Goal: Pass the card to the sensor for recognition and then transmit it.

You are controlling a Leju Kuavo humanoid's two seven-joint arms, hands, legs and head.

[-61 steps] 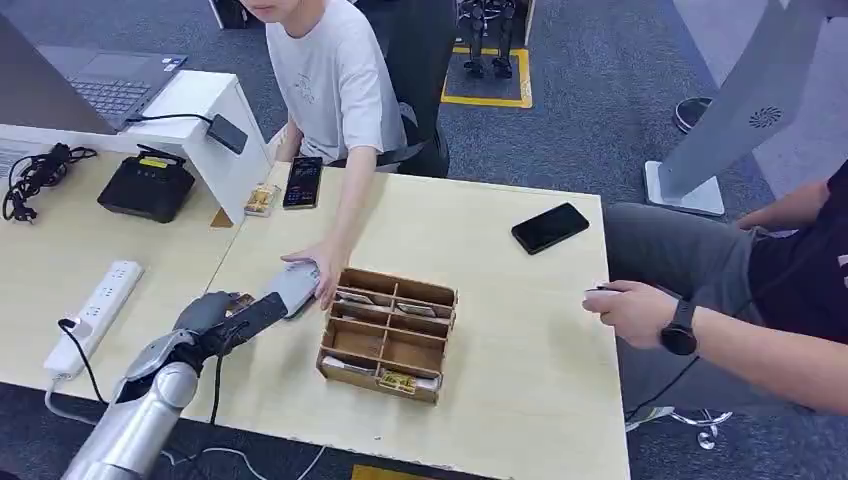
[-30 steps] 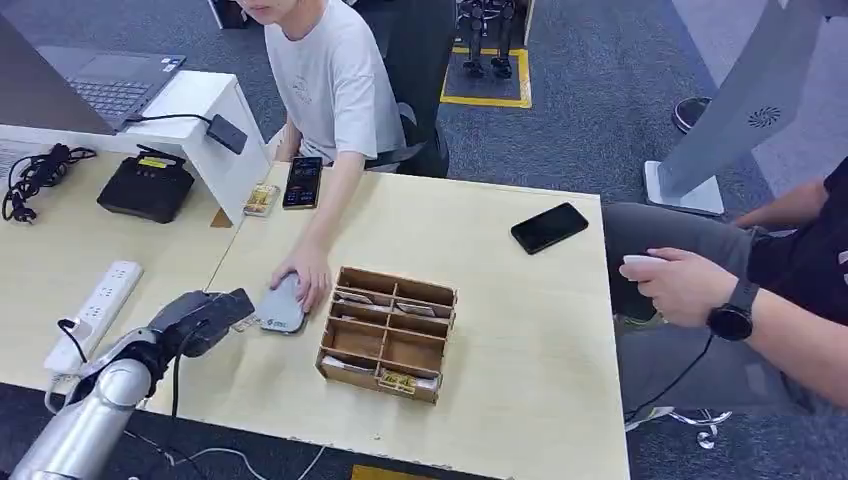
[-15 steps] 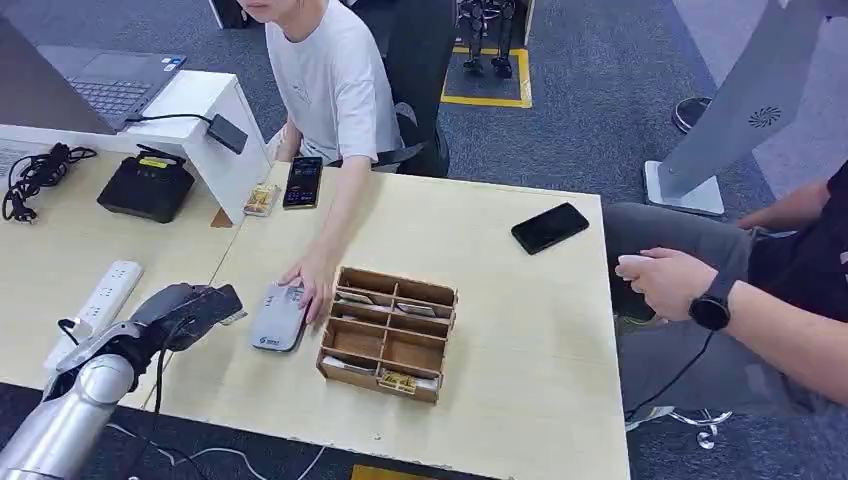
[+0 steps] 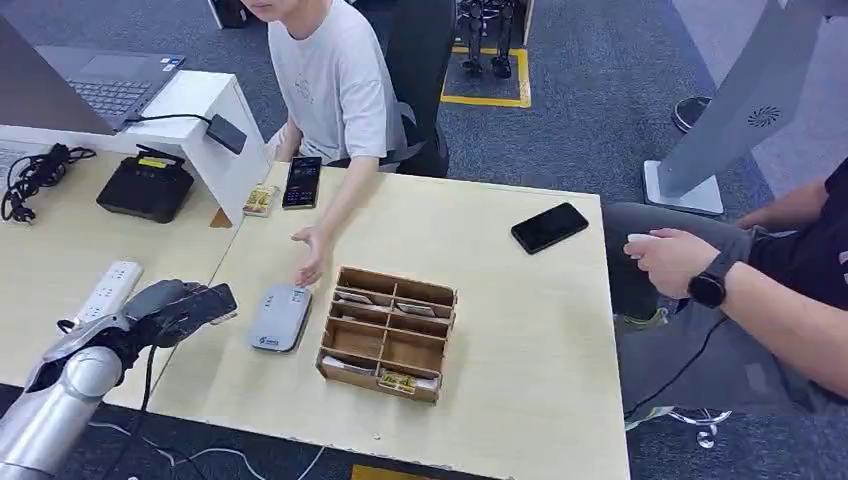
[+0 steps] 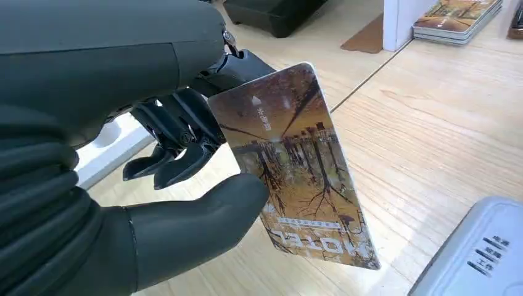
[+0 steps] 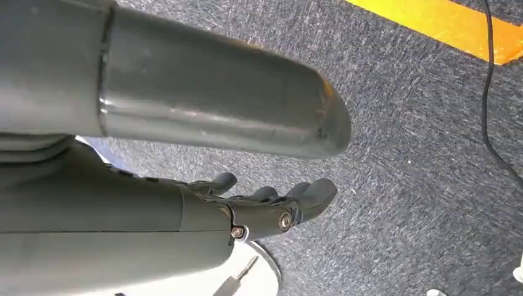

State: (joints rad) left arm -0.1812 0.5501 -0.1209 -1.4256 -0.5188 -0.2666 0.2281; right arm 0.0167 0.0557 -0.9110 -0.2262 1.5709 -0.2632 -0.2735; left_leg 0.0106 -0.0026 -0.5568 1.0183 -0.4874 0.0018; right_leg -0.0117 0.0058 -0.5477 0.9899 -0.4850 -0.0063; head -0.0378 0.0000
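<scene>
Card (image 5: pixel 296 179): pinched between thumb and fingers of left hand (image 4: pixel 175 308), above bench (image 4: pixel 520 300), just beside grey sensor (image 4: pixel 280 317). Right hand (image 6: pixel 247 209): empty, fingers loosely apart.

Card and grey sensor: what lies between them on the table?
Nothing. In the head view, bare tabletop separates the card in the left hand from the sensor; the left wrist view shows bare wood there too.

We count one card (image 5: pixel 296 179) held up; one grey sensor (image 4: pixel 279 317); one wooden divided box (image 4: pixel 388 334); two phones, one (image 4: pixel 302 182) by the seated person, another (image 4: pixel 549 227) farther right; two people at the table (image 4: pixel 520 330)
</scene>
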